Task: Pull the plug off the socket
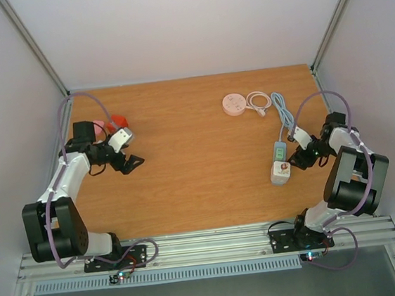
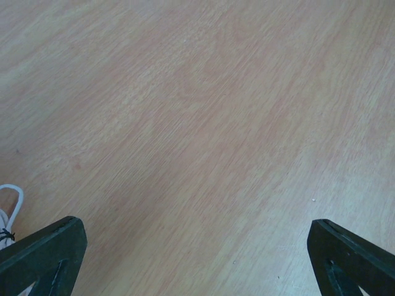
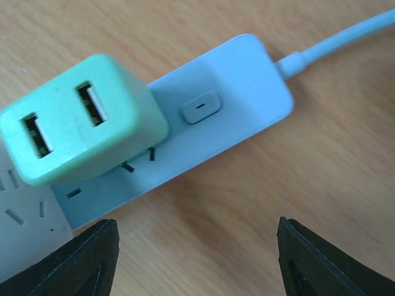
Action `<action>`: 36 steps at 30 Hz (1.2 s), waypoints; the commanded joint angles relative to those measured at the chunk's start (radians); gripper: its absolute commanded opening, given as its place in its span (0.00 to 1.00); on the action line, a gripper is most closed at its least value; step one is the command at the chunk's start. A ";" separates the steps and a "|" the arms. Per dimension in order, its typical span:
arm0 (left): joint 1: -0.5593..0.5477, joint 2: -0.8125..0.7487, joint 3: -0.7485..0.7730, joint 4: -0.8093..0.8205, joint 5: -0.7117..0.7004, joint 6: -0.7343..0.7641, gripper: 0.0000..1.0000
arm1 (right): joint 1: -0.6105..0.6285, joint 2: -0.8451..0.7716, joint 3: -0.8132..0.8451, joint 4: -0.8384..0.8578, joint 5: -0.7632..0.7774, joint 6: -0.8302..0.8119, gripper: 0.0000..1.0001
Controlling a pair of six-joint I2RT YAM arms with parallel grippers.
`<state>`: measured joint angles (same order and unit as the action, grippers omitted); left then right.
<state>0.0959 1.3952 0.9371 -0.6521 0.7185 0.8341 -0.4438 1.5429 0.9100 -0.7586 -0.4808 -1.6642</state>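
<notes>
The green plug (image 3: pixel 80 120) sits in the power strip (image 3: pixel 237 86), at ten o'clock from the right gripper (image 3: pixel 197 223). It and the left gripper (image 2: pixel 196 222) gape wide, holding nothing.

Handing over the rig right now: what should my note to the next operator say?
Left gripper: open, empty, over bare table on the left.
Right gripper: open, empty, just short of the power strip.
Green plug: seated in the power strip, right side of the table.
Done: approach only. Left: grip the plug, pull it free.
</notes>
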 commanded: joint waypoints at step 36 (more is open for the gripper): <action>-0.004 -0.024 0.020 0.044 0.022 -0.019 1.00 | 0.657 0.000 -0.184 0.202 -0.212 0.410 0.69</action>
<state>0.0956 1.3937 0.9611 -0.6388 0.7258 0.8139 0.1337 1.5173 0.7300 -0.6037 -0.6151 -1.3773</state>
